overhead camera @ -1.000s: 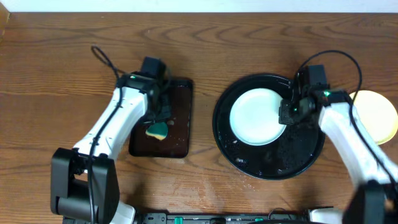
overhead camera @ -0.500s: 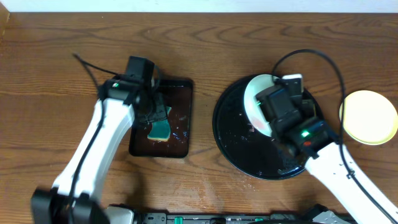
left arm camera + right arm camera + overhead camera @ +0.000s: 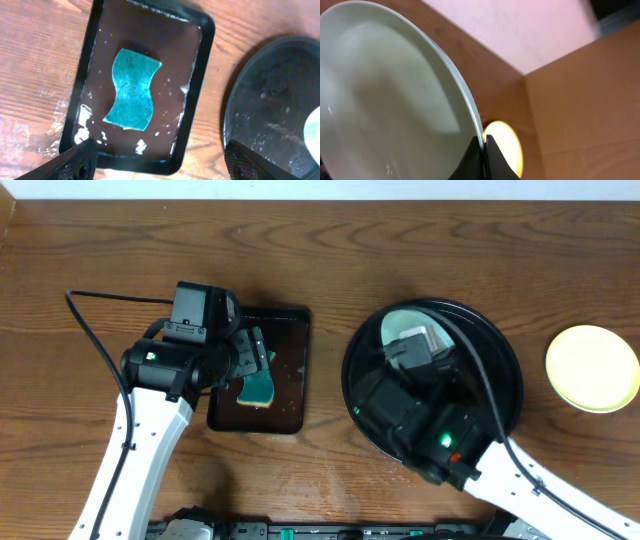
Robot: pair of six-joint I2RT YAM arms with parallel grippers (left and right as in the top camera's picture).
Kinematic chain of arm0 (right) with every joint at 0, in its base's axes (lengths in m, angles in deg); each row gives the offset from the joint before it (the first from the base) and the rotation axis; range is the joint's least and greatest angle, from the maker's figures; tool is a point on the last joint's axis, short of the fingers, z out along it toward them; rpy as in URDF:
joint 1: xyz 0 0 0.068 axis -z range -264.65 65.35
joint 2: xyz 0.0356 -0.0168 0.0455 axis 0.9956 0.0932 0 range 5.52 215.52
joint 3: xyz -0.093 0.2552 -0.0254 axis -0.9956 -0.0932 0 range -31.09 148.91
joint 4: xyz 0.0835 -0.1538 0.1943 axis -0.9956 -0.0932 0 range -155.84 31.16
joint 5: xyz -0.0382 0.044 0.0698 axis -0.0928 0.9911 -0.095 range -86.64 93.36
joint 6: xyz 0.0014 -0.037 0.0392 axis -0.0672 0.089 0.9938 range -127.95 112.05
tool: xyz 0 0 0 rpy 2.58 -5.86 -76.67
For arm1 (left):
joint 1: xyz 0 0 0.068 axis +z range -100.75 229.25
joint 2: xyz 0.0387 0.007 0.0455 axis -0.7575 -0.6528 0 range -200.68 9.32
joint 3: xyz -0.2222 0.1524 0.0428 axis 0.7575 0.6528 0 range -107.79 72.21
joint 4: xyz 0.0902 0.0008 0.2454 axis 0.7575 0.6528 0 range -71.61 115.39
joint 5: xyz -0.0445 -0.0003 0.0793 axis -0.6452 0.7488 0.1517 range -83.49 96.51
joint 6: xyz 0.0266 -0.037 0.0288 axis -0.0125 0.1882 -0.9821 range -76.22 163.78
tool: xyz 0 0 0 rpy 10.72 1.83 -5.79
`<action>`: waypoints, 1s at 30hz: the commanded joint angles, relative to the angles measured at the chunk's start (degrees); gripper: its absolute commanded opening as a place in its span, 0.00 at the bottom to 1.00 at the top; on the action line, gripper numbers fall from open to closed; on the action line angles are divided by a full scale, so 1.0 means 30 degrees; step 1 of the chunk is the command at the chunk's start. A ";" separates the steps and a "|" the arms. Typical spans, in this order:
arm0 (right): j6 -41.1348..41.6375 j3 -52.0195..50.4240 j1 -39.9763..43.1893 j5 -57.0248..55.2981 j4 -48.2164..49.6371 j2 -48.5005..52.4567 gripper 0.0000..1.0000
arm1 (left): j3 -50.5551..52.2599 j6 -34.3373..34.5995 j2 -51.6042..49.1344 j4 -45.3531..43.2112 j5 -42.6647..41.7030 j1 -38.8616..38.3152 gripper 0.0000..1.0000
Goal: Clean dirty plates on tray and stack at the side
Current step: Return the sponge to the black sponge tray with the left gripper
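My right gripper (image 3: 484,150) is shut on the rim of a pale mint-white plate (image 3: 390,100), which is tilted steeply on edge. In the overhead view that plate (image 3: 398,322) shows only partly behind my raised right arm, above the round black tray (image 3: 505,375). A pale yellow plate (image 3: 592,368) lies on the wooden tabletop to the right of the tray and also shows behind the held plate (image 3: 506,145). My left gripper (image 3: 161,167) stands open above a teal sponge (image 3: 131,90), which lies free below it.
The sponge (image 3: 257,387) lies in a small rectangular black tray (image 3: 288,330) holding brown water and foam flecks (image 3: 82,132). The wet round tray (image 3: 272,95) shows at the right of the left wrist view. A pale wall borders the table's far edge.
My left gripper opened and rose above the sponge in the rectangular tray. My right arm lifted the mint-white plate off the round tray and tilted it on edge.
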 commanded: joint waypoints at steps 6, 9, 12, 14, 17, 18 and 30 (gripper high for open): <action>-0.1872 0.0160 -0.1333 -0.3038 -0.0029 -0.0175 0.01 | -0.0226 0.0525 -0.0087 0.0015 0.0044 0.0095 0.82; -0.1872 0.0160 -0.1333 -0.3016 -0.0066 -0.0175 0.01 | -0.0226 0.0525 -0.0087 0.0015 0.0044 0.0095 0.82; -0.1872 0.0160 -0.1333 -0.2965 -0.0051 -0.0175 0.01 | -0.0226 0.0525 -0.0087 0.0015 0.0044 0.0095 0.83; -0.1872 0.0160 -0.1326 -0.2965 -0.0051 -0.0175 0.01 | -0.0226 0.0532 -0.0087 0.0015 0.0044 0.0095 0.83; -0.1865 0.0160 -0.1333 -0.2958 -0.0029 -0.0175 0.01 | -0.0226 0.0525 -0.0087 0.0015 0.0044 0.0095 0.83; -0.1872 0.0160 -0.1326 -0.2965 0.0080 -0.0175 0.01 | -0.0226 0.0525 -0.0087 0.0015 0.0044 0.0095 0.83; -0.1880 0.0160 -0.1326 -0.2965 0.0000 -0.0175 0.01 | -0.0226 0.0525 -0.0087 0.0015 0.0044 0.0095 0.83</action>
